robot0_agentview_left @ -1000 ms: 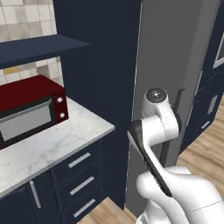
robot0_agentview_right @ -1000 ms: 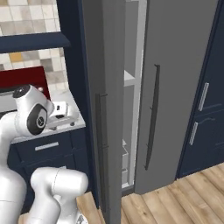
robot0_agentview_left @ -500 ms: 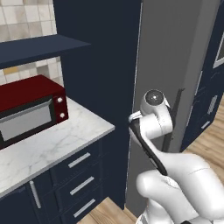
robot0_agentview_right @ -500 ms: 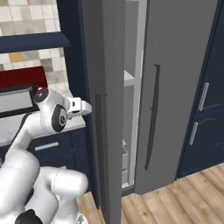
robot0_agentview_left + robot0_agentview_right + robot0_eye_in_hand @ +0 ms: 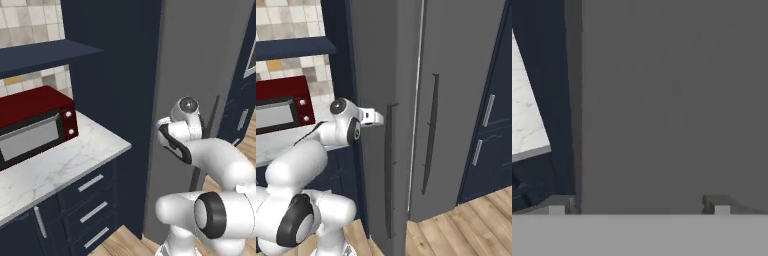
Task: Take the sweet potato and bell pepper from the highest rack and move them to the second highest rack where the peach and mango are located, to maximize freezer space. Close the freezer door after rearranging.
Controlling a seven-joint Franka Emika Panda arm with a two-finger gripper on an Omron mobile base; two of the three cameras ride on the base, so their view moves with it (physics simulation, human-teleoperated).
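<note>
The freezer door is a tall grey panel with a long dark handle. It stands ajar, its free edge jutting out in front of the neighbouring grey door, with a thin pale seam between them. My gripper is open and right up against the door's outer face, left of the handle and holding nothing. In the hand view its fingertips stand wide apart before the flat grey door. The sweet potato, bell pepper, peach, mango and both racks are hidden behind the door.
A red microwave sits on the marble counter left of the freezer, above navy drawers. A navy shelf hangs over it. Navy cabinets stand to the right, above a wooden floor.
My arm has reached forward against the freezer door. The door has swung further towards shut, though still ajar, covering the white interior that showed a second ago.
</note>
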